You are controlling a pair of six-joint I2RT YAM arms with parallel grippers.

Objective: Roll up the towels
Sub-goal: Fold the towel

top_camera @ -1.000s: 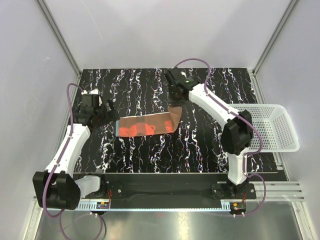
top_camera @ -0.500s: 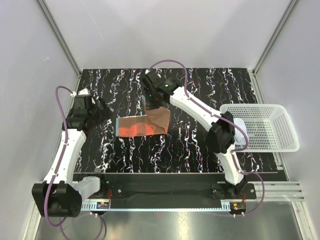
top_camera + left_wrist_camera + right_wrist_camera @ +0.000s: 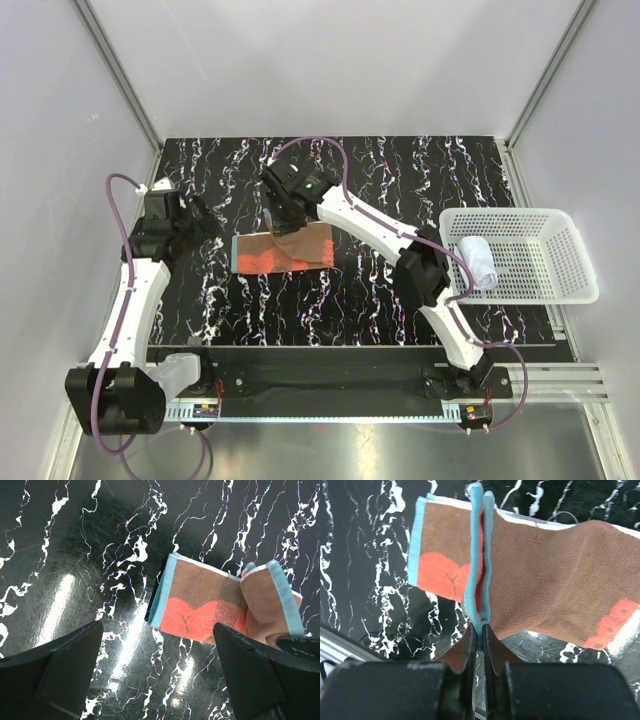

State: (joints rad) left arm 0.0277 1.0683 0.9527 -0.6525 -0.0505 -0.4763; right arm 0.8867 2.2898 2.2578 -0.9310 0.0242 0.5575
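Note:
An orange towel (image 3: pixel 262 259) with a brown reverse and light blue hems lies left of centre on the black marbled table. Its right end is folded over to the left, brown side up (image 3: pixel 308 246). My right gripper (image 3: pixel 283 224) is shut on that end's blue hem, and the right wrist view shows the hem (image 3: pixel 480 570) pinched between the fingertips of the right gripper (image 3: pixel 481 628). My left gripper (image 3: pixel 200 222) is open just left of the towel (image 3: pixel 200 611), and nothing lies between the fingers of the left gripper (image 3: pixel 157 630). A white towel (image 3: pixel 478 262), rolled, lies in the basket.
A white perforated basket (image 3: pixel 572 292) stands at the table's right edge, overhanging it. White enclosure walls close the back and sides. The right arm (image 3: pixel 380 225) stretches diagonally across the table's middle.
My right gripper has carried the towel's right end leftward over the flat part, so the fold now covers more of it. The left gripper has drawn back slightly to the left.

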